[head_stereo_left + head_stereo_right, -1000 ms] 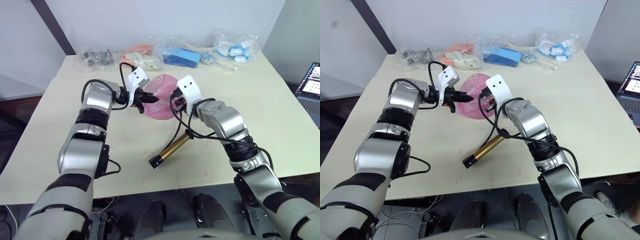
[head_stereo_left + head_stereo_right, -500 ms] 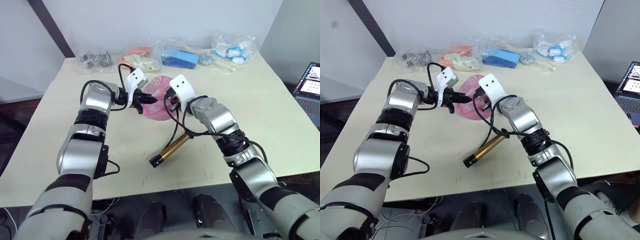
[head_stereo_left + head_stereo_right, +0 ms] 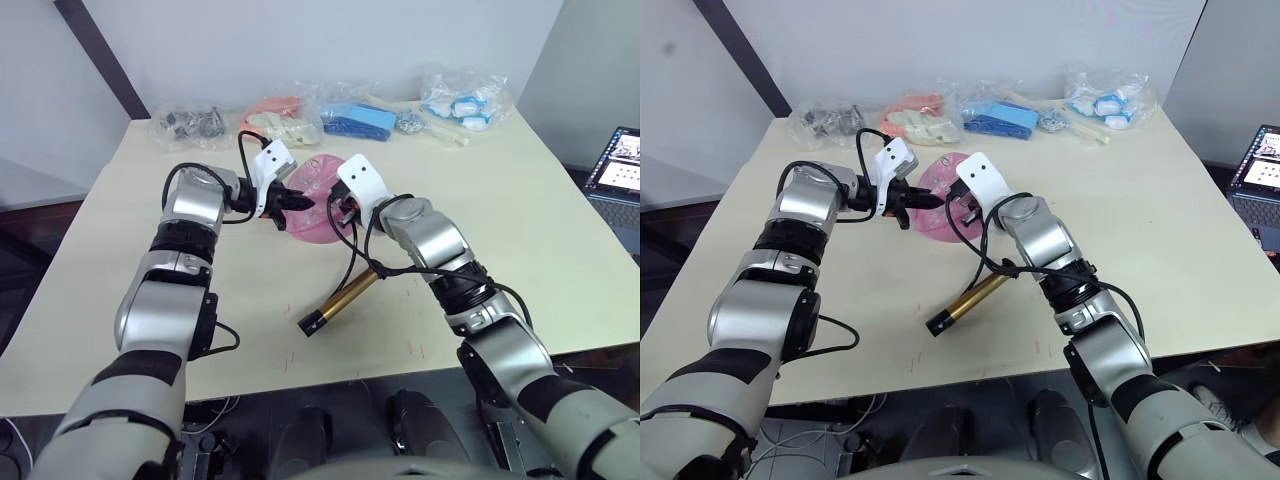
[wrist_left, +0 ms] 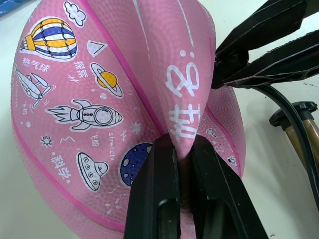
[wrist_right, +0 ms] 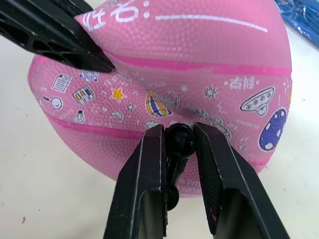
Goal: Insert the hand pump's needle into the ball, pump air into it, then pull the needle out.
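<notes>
Low in the frame's centre, the pump (image 3: 340,299) lies on the table (image 3: 560,240), its gold barrel angled toward the upper right and its black hose (image 3: 352,252) looping up to the right gripper (image 5: 178,144). That gripper is clenched on the small black needle fitting (image 5: 179,140), pressed against the lower side of the ball (image 3: 322,197); whether the needle has entered the valve cannot be seen. Over the last second the right arm has swung in toward the frame's centre and carried the fitting closer to the ball, which suggests the insertion step is under way, with pumping yet to come. The ball, limp and folded, sits just above centre, between the two grippers. The left gripper (image 4: 182,152) is clamped on a pinched ridge of the ball's skin, steadying it from the left. Bagged items (image 3: 350,110) line the table's far edge.
</notes>
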Robot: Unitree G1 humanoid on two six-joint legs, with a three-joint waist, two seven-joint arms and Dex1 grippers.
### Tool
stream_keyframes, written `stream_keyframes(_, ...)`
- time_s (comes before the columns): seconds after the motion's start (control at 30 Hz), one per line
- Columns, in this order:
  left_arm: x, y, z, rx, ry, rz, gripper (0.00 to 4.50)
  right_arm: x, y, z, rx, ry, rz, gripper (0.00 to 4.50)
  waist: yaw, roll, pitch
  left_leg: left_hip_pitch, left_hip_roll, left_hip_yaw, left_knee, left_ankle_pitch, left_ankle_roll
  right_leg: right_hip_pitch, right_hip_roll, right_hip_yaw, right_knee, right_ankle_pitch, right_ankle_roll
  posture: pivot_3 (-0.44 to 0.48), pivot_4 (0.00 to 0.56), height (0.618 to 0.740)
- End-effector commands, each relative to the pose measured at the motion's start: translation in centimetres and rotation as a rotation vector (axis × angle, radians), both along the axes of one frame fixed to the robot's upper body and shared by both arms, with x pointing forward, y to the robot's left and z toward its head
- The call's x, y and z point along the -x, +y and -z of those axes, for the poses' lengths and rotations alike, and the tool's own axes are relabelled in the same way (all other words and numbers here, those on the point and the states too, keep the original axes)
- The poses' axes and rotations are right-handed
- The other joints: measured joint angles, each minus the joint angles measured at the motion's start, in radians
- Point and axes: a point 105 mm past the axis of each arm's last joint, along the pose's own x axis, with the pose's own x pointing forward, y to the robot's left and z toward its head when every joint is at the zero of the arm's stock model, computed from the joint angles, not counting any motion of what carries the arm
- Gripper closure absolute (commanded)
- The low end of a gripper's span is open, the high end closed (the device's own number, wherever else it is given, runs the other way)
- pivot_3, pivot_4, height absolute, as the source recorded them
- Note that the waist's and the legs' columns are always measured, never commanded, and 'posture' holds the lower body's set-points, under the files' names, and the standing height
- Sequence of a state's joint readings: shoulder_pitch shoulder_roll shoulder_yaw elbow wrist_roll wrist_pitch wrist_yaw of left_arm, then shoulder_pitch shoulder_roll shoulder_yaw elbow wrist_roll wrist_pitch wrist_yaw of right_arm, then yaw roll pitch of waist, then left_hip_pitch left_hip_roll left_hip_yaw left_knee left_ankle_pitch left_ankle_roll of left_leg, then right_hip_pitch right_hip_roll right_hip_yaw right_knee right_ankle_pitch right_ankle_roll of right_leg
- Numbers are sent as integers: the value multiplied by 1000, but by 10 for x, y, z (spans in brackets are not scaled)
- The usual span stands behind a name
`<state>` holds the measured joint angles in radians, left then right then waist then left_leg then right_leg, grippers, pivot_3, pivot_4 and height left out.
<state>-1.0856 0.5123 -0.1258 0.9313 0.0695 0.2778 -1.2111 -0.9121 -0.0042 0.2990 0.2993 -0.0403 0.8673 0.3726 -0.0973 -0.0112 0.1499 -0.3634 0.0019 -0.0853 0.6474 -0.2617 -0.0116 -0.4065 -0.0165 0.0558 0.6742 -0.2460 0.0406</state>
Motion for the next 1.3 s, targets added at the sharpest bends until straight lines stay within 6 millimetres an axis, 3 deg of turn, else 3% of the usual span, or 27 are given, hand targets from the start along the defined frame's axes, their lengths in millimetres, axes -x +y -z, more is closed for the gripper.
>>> stream_keyframes(0.03, 6, -7, 19, -5, 64, 26, 4500, 11, -7, 43, 68, 156, 9, 4156, 1, 0, 0, 0, 0, 0, 0, 0, 0, 0, 0, 0, 0, 0, 0, 0, 150, 740)
stream_keyframes(1.3, 7, -5, 20, 1, 71, 12, 4500, 5, -12, 72, 126, 215, 33, 4156, -2, 1, -8, 2, 0, 0, -2, 0, 0, 1, 0, 0, -2, -1, 1, 0, 150, 740)
